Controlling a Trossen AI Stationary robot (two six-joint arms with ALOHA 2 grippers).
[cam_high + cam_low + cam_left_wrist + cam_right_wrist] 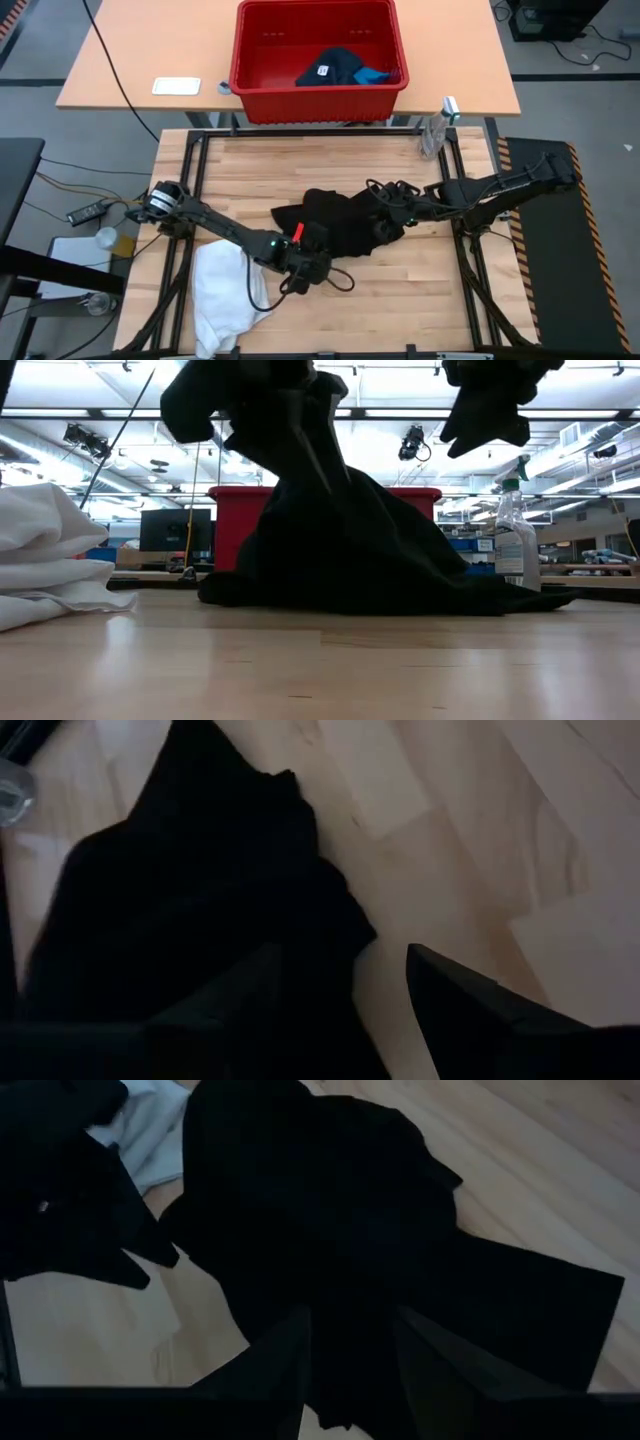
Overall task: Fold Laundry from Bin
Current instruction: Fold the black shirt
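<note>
- Black cloth (345,222), one of the garments, lies heaped in the middle of the wooden bench (400,290), between the two arms.
- In the low view the black heap rises to a peak and is drawn upward under one dark pincer.
- The right pincer (385,222) sits at the right side of the black garment; in its wrist view the fingers (270,1360) stand partly apart with black cloth below them, not between them, so it has no hold of the garment.
- The left pincer (310,262) is at the near left edge of the same garment; its wrist view shows the fingers (450,990) apart, one against the cloth's edge, the other over bare wood. Whether it grips the cloth I cannot tell.
- A white garment (222,290) lies crumpled at the bench's near left, beside the left arm.
- The red bin (318,62) stands on a separate far table, holding a dark navy garment (332,68) with a white tag and a bright blue one (375,74) just beside it.
- A clear spray bottle (436,130) stands at the bench's far right corner.
</note>
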